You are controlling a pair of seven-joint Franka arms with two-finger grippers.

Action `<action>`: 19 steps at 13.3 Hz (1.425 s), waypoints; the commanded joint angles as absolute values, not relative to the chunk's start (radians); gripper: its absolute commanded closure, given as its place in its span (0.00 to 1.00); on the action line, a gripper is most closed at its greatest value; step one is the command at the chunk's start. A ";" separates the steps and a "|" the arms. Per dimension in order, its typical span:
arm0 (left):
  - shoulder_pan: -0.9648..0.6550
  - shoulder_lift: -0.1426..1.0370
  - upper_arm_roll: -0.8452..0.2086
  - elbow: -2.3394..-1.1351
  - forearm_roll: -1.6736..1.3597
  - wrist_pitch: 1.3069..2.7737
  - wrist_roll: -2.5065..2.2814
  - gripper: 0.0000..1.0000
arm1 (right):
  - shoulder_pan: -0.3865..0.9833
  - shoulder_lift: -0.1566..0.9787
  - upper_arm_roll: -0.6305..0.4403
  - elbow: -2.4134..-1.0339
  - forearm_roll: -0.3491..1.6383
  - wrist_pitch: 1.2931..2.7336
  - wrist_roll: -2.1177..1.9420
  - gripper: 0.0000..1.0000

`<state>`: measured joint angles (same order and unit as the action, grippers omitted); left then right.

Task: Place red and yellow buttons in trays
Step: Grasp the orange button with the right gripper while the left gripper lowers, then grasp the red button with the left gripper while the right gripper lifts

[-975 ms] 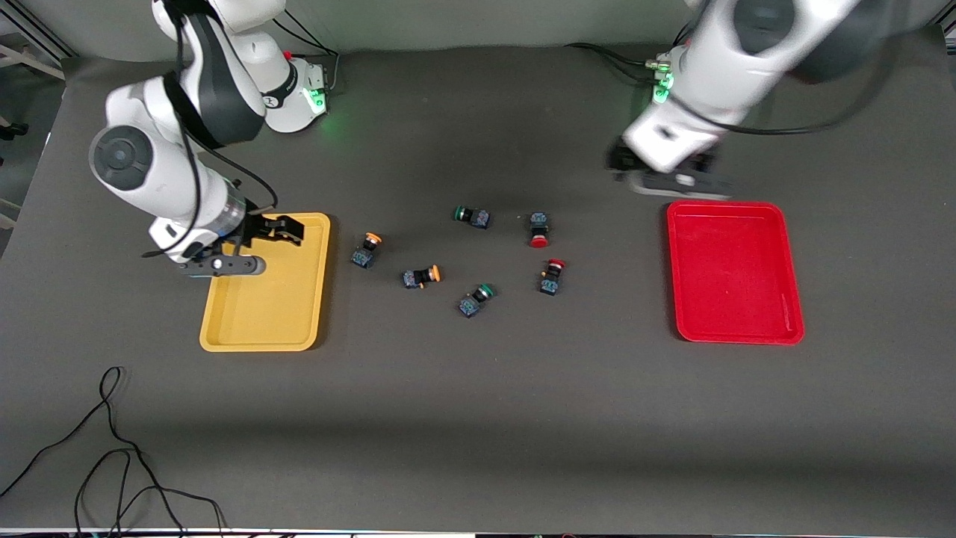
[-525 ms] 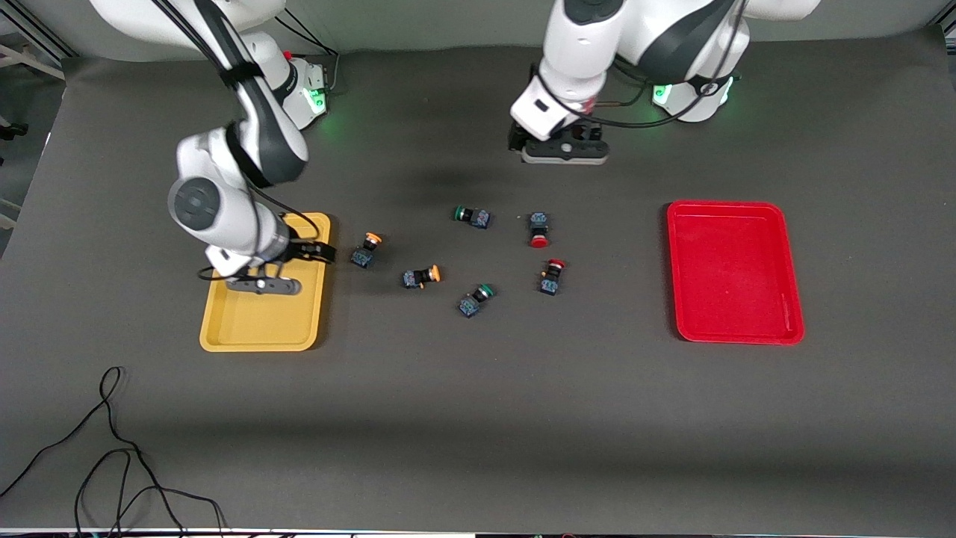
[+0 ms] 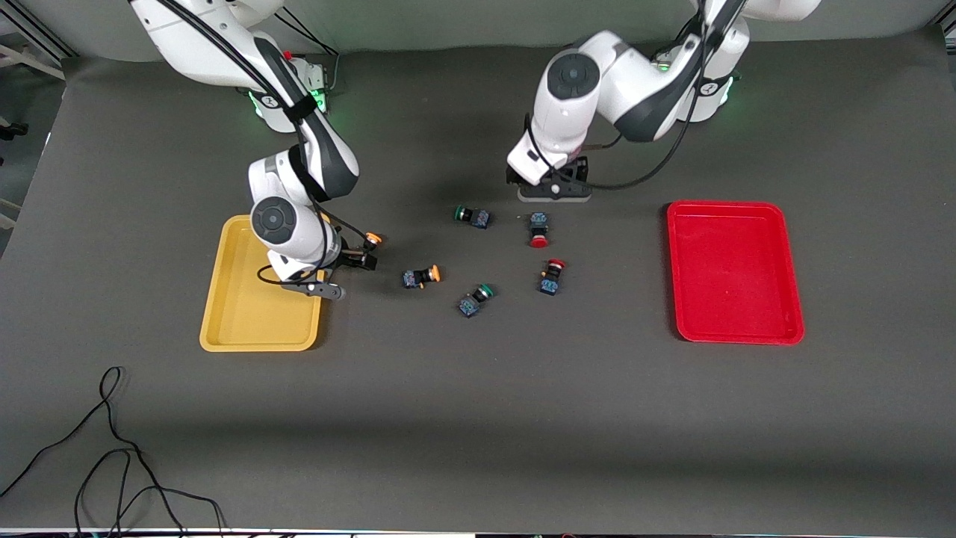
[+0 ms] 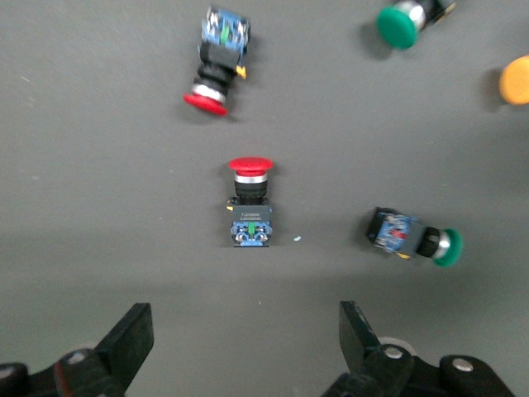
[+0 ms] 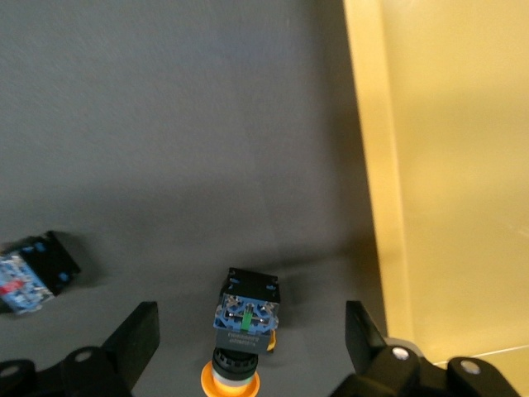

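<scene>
With both sets of jaws wide and empty, my right gripper (image 3: 357, 259) hovers over 1 yellow button (image 5: 245, 324) beside the yellow tray (image 3: 224, 314) and my left gripper (image 3: 554, 184) above 1 red button (image 4: 250, 204), so next I judge each must descend and close.

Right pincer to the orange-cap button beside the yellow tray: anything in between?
Nothing visible. The right pincer is open directly over the orange-cap button, only bare mat around it; the yellow tray lies beside it.
</scene>
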<state>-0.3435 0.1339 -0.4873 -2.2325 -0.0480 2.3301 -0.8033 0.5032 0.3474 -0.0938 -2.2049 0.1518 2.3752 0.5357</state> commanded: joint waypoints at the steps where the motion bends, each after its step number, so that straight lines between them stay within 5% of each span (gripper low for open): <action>1: -0.356 0.216 -0.479 -2.256 0.027 2.413 -0.853 0.00 | 0.523 0.365 -0.098 -2.229 0.169 2.424 0.558 0.00; 6: -0.357 0.405 -0.472 -2.255 0.221 2.569 -1.002 0.00 | 0.560 0.397 -0.098 -2.240 0.222 2.456 0.558 0.00; 9: -0.357 0.439 -0.469 -2.246 0.225 2.589 -1.005 0.01 | 0.560 0.403 -0.098 -2.249 0.222 2.483 0.558 0.29; 10: -0.357 0.446 -0.466 -2.243 0.227 2.592 -1.005 0.08 | 0.560 0.403 -0.098 -2.249 0.221 2.482 0.557 0.43; 12: -0.354 0.456 -0.460 -2.241 0.227 2.605 -1.006 0.40 | 0.560 0.402 -0.100 -2.249 0.222 2.482 0.557 0.64; 15: -0.353 0.457 -0.448 -2.227 0.226 2.599 -1.008 0.78 | 0.558 0.381 -0.104 -2.250 0.222 2.467 0.545 0.78; 19: -0.325 0.382 -0.452 -2.148 0.204 2.463 -1.012 0.82 | 0.543 0.228 -0.181 -2.247 0.219 2.299 0.520 0.79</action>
<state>-0.3345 0.4447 -0.4498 -2.2033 0.2047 2.5732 -0.9848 0.5488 0.3507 -0.1265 -2.2325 0.2015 2.4025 0.5467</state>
